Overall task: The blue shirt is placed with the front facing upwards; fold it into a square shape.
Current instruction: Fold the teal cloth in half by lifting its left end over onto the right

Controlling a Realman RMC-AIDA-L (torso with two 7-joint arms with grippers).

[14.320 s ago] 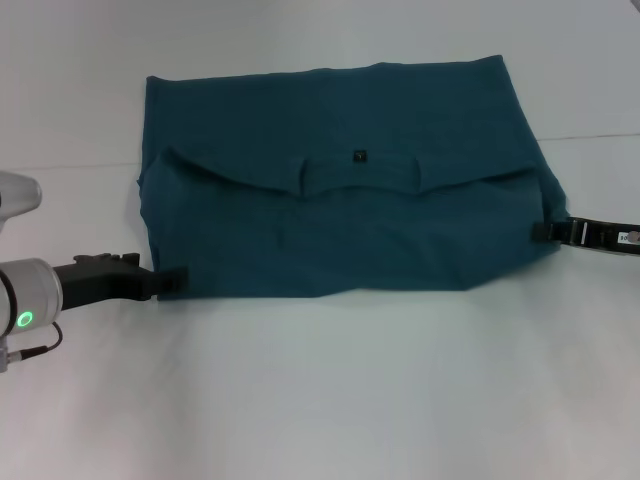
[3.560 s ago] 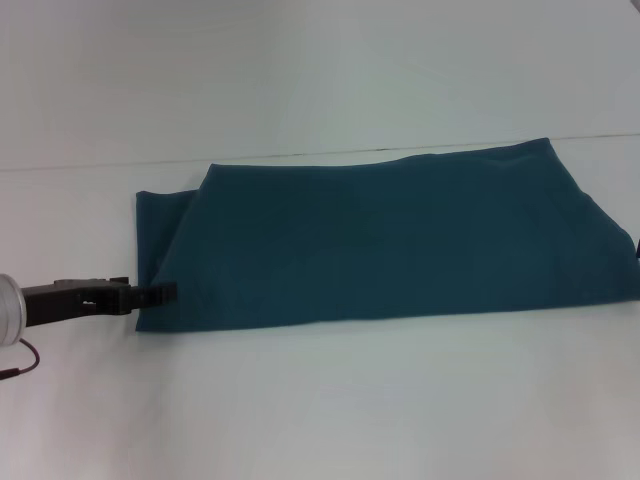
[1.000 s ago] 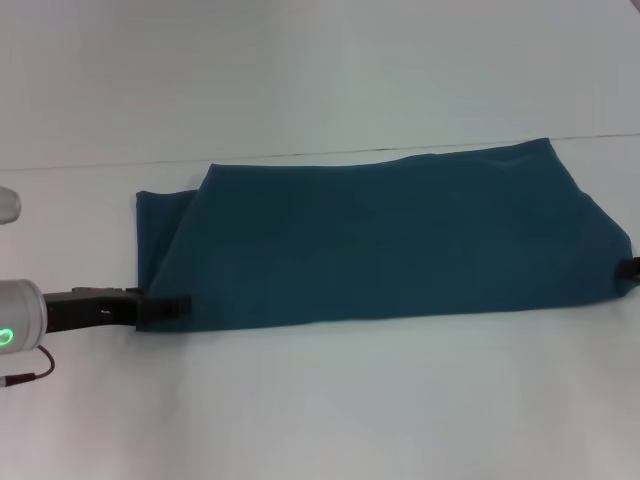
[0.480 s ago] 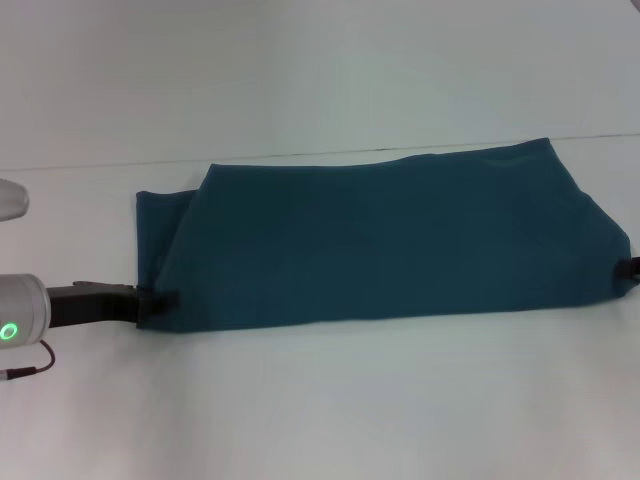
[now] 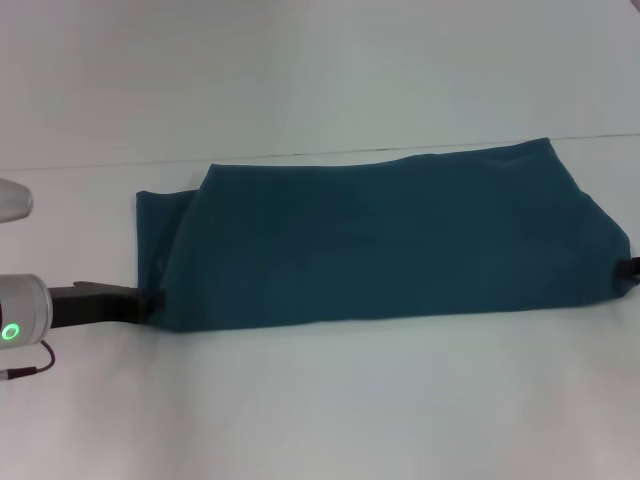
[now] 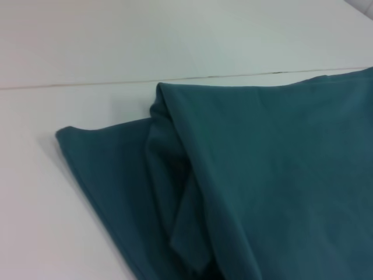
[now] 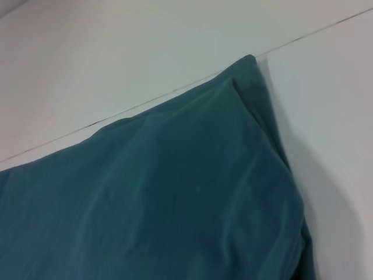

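Note:
The blue shirt (image 5: 390, 240) lies on the white table as a long dark teal band, folded over, with no print or collar showing. A lower layer sticks out at its left end. My left gripper (image 5: 152, 302) is at the shirt's near-left corner, its tip against or under the cloth edge. My right gripper (image 5: 632, 268) shows only as a small dark piece at the shirt's near-right corner. The left wrist view shows the shirt's layered left end (image 6: 175, 192). The right wrist view shows its far-right corner (image 7: 175, 192).
The white table (image 5: 350, 400) stretches bare in front of the shirt. A thin seam line (image 5: 90, 166) runs across the table behind the shirt's far edge. Nothing else stands on it.
The left gripper's tip lay on the shirt's near-left corner a second ago. It now shows less, tucked in at the cloth edge. The shirt and right gripper have barely moved since then, but before that the shirt was folded over into a long band and the right gripper moved sideways and down.

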